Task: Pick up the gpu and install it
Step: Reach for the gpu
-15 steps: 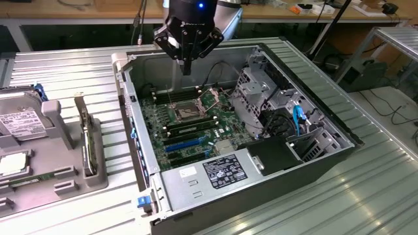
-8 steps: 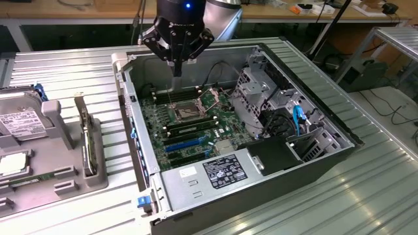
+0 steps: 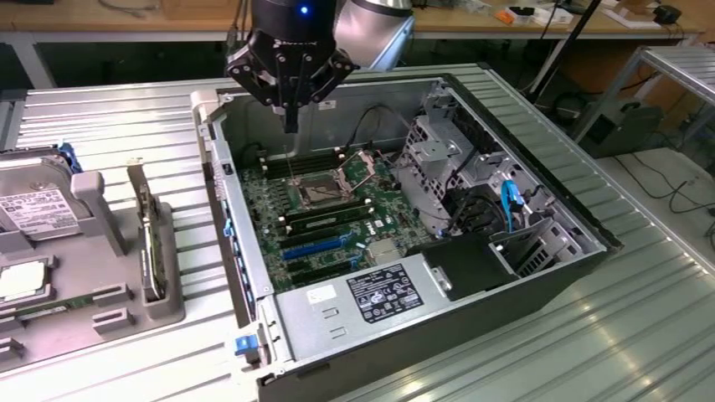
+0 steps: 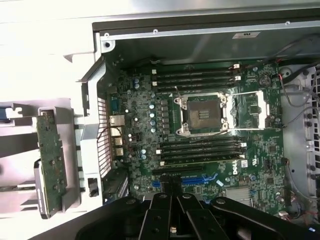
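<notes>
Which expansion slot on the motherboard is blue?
The long slot ending beside the small silver heatsink; the neighbouring slots are black.

Black fingers (image 3: pixel 290 109), silver arm (image 3: pixel 374 25); seemingly blue light (image 3: pixel 304 10)

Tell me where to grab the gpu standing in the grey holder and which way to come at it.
Grip the gpu by its upper long edge, coming from straight above and pinching across its two flat faces. It stands on edge in the holder, so that thin top edge looks like the freest part.
</notes>
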`<act>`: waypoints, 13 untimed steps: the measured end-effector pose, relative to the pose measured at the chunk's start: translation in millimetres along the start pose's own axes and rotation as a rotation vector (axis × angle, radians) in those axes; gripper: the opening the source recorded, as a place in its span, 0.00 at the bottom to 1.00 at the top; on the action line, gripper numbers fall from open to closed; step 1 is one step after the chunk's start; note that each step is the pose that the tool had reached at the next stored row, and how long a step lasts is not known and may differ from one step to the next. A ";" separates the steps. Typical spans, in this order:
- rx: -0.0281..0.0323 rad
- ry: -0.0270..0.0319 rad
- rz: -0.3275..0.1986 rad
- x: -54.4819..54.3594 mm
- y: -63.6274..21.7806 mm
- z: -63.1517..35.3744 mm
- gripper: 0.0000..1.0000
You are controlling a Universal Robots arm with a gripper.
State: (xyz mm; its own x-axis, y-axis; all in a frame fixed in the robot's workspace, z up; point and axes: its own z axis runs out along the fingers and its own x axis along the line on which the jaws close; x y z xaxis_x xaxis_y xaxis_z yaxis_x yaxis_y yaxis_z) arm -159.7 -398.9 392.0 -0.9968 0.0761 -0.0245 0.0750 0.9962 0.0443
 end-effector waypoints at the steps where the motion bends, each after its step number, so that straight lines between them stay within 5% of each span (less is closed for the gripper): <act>1: 0.0000 0.0000 0.000 1.7 -0.1 0.0 0.11; 13: -0.0001 -0.0001 0.000 17.7 -1.3 0.0 0.11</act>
State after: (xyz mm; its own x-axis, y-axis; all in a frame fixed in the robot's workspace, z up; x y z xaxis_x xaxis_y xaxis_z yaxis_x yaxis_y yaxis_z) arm -177.4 -398.9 391.5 -0.9968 0.0762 -0.0245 0.0751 0.9962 0.0444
